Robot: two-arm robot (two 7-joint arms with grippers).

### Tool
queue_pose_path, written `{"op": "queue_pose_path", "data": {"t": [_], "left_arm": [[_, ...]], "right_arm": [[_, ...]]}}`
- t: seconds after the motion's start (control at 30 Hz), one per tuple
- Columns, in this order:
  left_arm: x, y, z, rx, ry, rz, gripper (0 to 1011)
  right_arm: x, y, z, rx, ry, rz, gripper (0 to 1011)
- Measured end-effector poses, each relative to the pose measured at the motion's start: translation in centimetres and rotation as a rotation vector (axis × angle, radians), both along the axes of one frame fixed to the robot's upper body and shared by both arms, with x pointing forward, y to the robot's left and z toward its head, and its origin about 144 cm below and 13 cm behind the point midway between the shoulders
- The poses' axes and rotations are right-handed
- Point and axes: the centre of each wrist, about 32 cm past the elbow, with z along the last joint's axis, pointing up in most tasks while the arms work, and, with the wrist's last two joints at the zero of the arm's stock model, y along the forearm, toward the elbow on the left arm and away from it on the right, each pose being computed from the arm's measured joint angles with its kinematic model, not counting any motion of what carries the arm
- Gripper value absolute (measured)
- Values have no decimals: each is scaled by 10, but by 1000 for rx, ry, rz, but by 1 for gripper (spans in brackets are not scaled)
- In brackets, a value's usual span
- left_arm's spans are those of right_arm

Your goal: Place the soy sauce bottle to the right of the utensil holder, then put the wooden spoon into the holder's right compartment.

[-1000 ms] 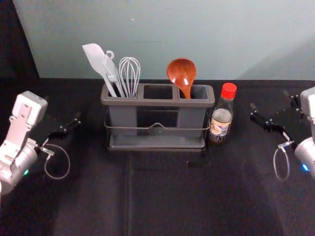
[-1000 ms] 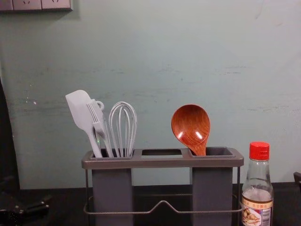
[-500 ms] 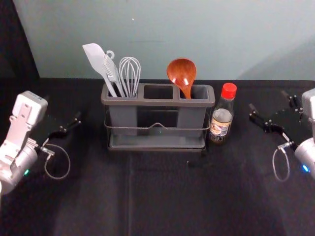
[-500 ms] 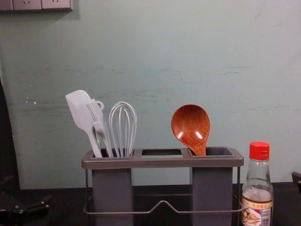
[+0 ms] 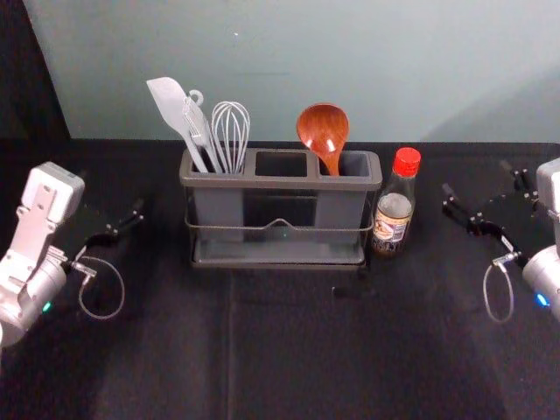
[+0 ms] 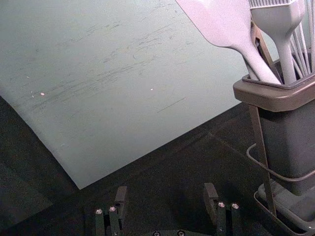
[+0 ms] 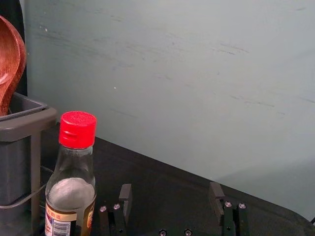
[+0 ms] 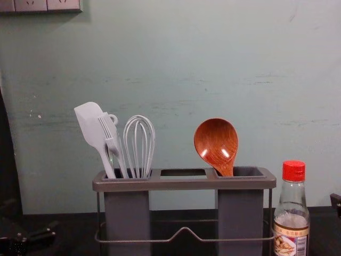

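Both released, leave upright soy sauce bottle [image 5: 393, 214] leftward of nearer right gripper [image 5: 478, 178], frame right (left gripper [image 5: 111, 191] parked, frame left).

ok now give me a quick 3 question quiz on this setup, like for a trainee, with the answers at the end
1. Where does the soy sauce bottle stand?
a) to the left of the utensil holder
b) in the holder's middle compartment
c) to the right of the holder

2. True or false: the left gripper, off to the left of the holder, and the right gripper, off to the right of the bottle, are both open and empty.

3. Fill in the blank: the wooden spoon sits in the holder's right compartment, while the whisk is in its ____ compartment.

Key: 1. c; 2. true; 3. left
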Motion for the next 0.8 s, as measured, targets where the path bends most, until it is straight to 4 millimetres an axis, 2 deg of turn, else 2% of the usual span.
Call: {"op": "queue_pose_path", "data": {"t": [0.8], "left_arm": [[0, 0, 0, 0, 0, 0, 1000]], "right_arm": [[0, -1, 0, 0, 2, -1, 1003]]}}
